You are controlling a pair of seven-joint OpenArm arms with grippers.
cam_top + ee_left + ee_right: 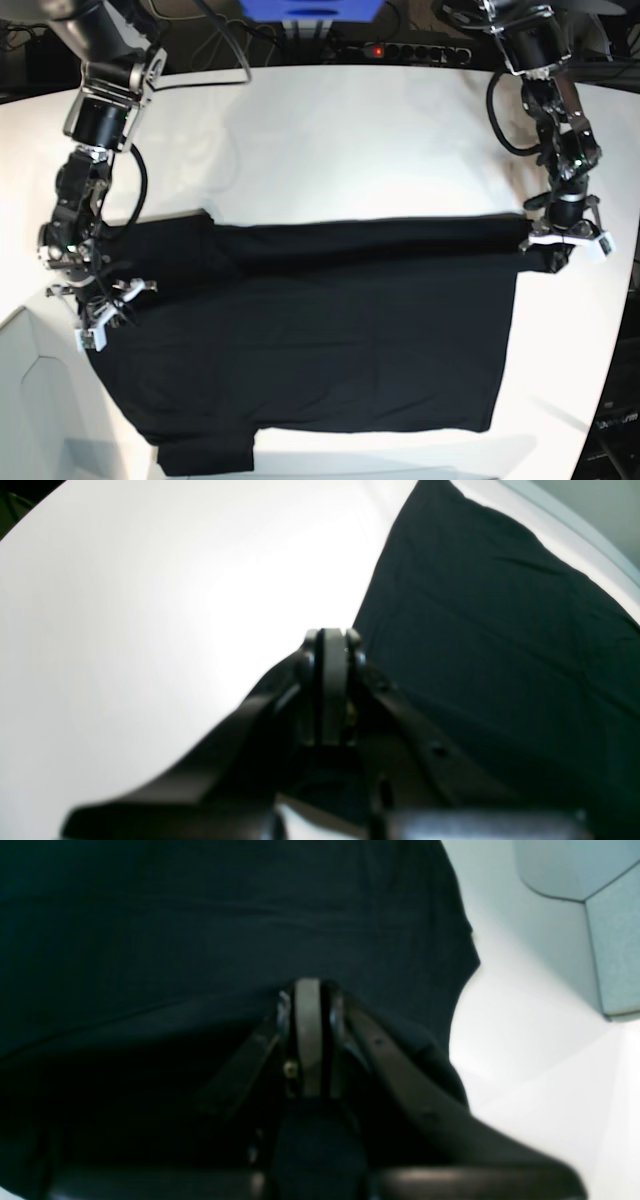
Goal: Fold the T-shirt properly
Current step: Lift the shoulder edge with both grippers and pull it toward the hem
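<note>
T-shirt (pixel 330 320), plain black, lies spread over the white table (pixel 330 140), covering the middle of the lower half of base view, w/ bare table to left and right; top edge is a doubled-over band running left-right across mid-frame, w/ a sleeve bump at upper left of the cloth and another sleeve flap at bottom left. Right gripper (pixel 100 300) sits at mid-left of base view, over the shirt's left side; jaws closed, fingers pressed together. In right wrist view the gripper (pixel 307 990) is at frame centre w/ black cloth (pixel 200 940) behind and around it, cloth bunched under the fingers, so it looks clamped on shirt fabric, though dark-on-dark makes the pinch hard to see. Left gripper (pixel 565 240) at mid-right of base view, at the shirt's upper right corner where the folded band ends; jaws also closed. Left wrist view: gripper (pixel 332 640) centre frame, shirt (pixel 500 655) filling right side, bare white table (pixel 150 630) on left, gripper right at the cloth's edge; can't tell if fabric is actually pinched. No readable writing or labels anywhere on the shirt.
</note>
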